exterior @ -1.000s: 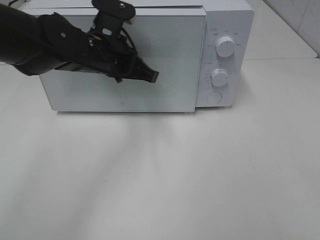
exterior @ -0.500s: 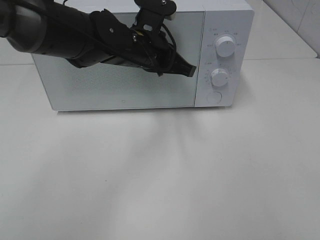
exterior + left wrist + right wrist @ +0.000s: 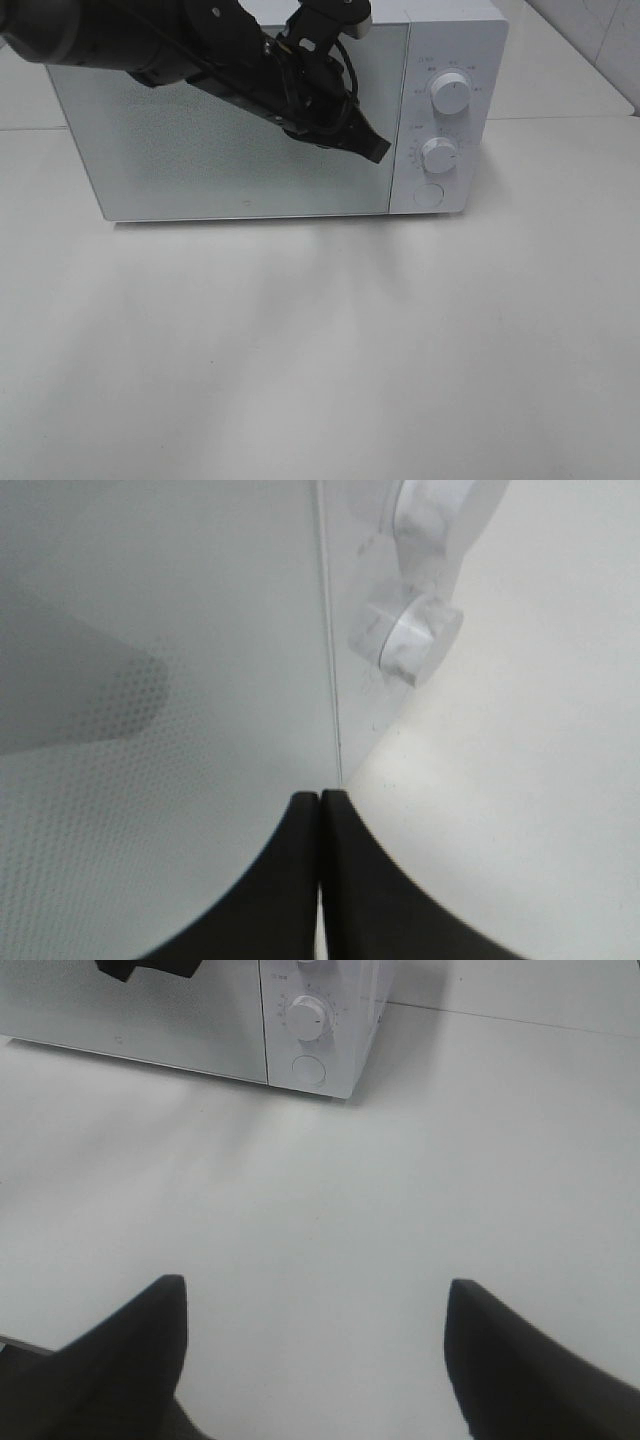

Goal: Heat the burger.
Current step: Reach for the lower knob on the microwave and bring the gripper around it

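Right gripper [image 3: 315, 1282]: hangs over the near part of the worktop [image 3: 320, 350], fingers spread wide, nothing between them.

Microwave [image 3: 455, 30]: stands along the far edge, door [image 3: 200, 175] closed. The frosted panel shows me nothing of the inside.

Left gripper [image 3: 378, 148]: reaches across the door. Tip sits at the seam between the door's right edge and the control panel, just beside the lower dial [image 3: 440, 156]. In the wrist view the fingers [image 3: 290, 880] are pressed together, holding nothing. I cannot tell whether they touch the door.

Burger: not visible in any view, so I cannot tell where it is.
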Robot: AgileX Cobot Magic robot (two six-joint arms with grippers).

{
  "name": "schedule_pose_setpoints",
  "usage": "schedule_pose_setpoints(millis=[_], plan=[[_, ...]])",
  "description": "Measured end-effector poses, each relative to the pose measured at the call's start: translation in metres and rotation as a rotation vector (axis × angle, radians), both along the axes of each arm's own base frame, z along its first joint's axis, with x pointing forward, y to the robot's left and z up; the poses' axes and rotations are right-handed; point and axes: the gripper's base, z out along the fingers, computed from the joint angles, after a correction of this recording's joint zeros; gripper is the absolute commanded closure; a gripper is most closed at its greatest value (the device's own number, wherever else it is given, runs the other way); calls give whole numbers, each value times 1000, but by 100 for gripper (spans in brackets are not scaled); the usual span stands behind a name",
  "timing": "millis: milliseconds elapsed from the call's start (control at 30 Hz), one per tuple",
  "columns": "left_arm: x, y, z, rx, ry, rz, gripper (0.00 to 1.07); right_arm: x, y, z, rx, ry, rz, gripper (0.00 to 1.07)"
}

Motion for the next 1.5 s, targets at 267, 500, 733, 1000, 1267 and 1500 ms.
schedule_pose_setpoints(millis=[267, 500, 733, 1000, 1267, 1500], plan=[[-26, 17, 29, 121, 150, -95, 106, 0, 0, 0, 0, 0, 0, 39], [-52, 44, 66, 228, 275, -16, 106, 0, 0, 0, 0, 0, 0, 39], [-73, 72, 91, 351, 381, 130, 106, 0, 0, 0, 0, 0, 0, 39], [-82, 92, 107, 439, 374, 219, 106, 0, 0, 0, 0, 0, 0, 39], [-80, 143, 138, 342, 351, 371, 106, 0, 0, 0, 0, 0, 0, 39], [-93, 214, 144, 286, 385, 570, 106, 0, 0, 0, 0, 0, 0, 39]])
